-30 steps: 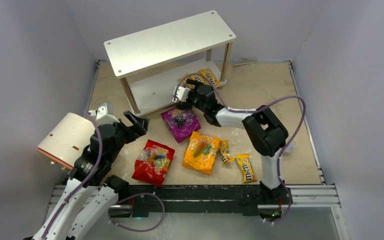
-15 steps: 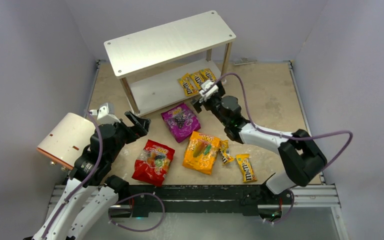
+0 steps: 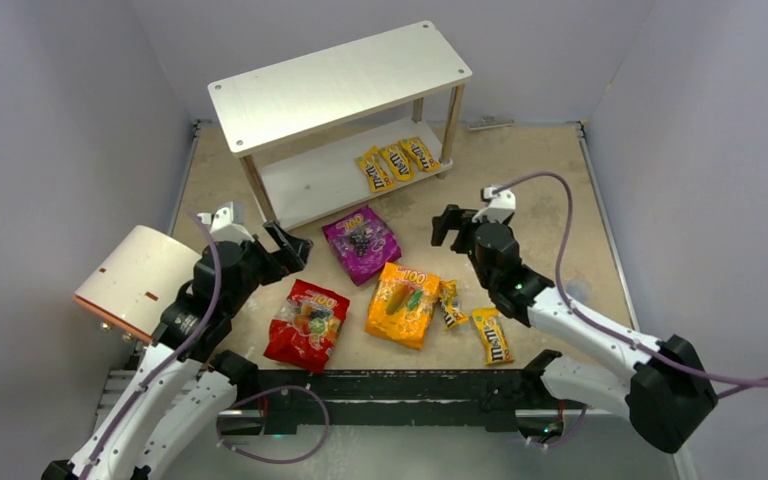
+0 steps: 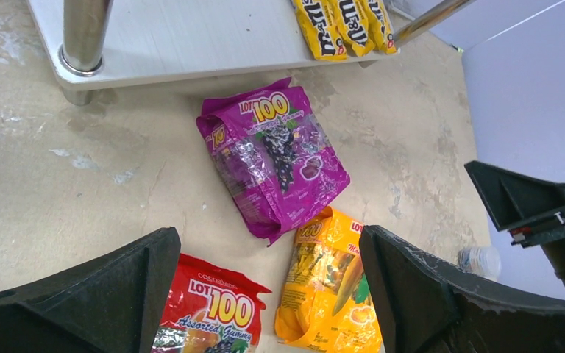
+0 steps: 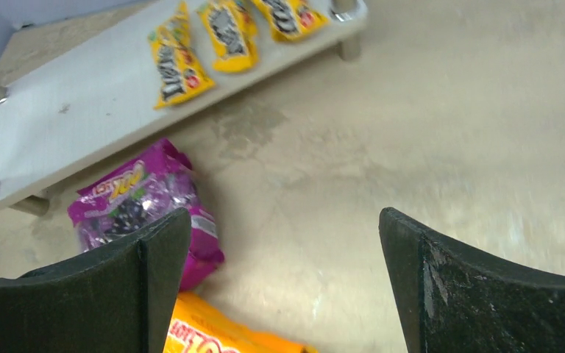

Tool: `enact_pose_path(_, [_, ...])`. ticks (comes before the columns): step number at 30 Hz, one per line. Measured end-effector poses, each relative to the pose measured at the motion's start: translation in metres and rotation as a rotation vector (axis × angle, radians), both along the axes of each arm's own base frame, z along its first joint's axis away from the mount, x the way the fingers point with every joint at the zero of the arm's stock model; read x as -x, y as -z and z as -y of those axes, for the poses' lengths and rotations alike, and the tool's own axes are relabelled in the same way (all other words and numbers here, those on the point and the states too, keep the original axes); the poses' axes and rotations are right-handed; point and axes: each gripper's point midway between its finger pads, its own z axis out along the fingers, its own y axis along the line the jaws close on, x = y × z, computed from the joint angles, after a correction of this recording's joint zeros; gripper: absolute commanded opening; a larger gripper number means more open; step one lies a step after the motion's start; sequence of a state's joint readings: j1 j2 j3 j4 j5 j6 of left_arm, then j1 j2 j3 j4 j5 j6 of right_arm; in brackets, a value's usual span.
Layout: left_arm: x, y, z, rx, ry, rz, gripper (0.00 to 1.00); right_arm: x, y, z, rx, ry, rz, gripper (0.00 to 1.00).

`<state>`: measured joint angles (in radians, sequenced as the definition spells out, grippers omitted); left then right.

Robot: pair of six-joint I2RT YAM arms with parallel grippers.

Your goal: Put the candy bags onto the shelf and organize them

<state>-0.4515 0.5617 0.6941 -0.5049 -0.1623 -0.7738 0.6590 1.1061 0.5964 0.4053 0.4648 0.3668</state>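
Observation:
The shelf stands at the back; three yellow M&M's packets lie on its lower board. On the floor lie the purple bag, the orange bag, the red bag and two yellow packets. My left gripper is open and empty, above the floor left of the purple bag, with the red bag and orange bag below it. My right gripper is open and empty, right of the purple bag.
A cream cylinder with an orange rim lies at the left beside my left arm. Grey walls close in the beige floor on three sides. A metal rail runs along the near edge.
My right gripper has drawn back from the shelf's lower board, to the right and nearer, leaving three yellow packets there. My left gripper has shifted slightly right.

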Motion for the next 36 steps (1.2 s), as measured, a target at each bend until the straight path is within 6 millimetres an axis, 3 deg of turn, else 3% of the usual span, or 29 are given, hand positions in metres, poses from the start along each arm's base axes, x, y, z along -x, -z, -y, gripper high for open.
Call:
enact_pose_path(4, [-0.002, 0.008, 0.006, 0.003, 0.022, -0.013, 0.99, 0.023, 0.031, 0.024, -0.068, 0.080, -0.154, 0.99])
enact_pose_path(9, [-0.005, 0.015, 0.014, 0.010, 0.053, -0.028, 0.99, 0.063, 0.077, 0.033, 0.008, 0.040, -0.414, 0.99])
enact_pose_path(16, [-0.012, 0.021, 0.026, 0.023, 0.097, -0.041, 0.99, 0.112, 0.084, 0.029, 0.000, -0.083, -0.595, 0.88])
enact_pose_path(20, [-0.016, 0.025, 0.033, 0.027, 0.119, -0.055, 0.99, 0.124, 0.095, 0.021, -0.013, -0.129, -0.662, 0.80])
enact_pose_path(28, [-0.019, 0.025, 0.040, 0.032, 0.150, -0.049, 0.99, 0.145, 0.148, 0.025, 0.050, -0.123, -0.854, 0.74])
enact_pose_path(36, [-0.022, 0.028, 0.044, 0.032, 0.163, -0.059, 0.99, 0.140, 0.167, 0.027, 0.061, -0.080, -0.875, 0.60])
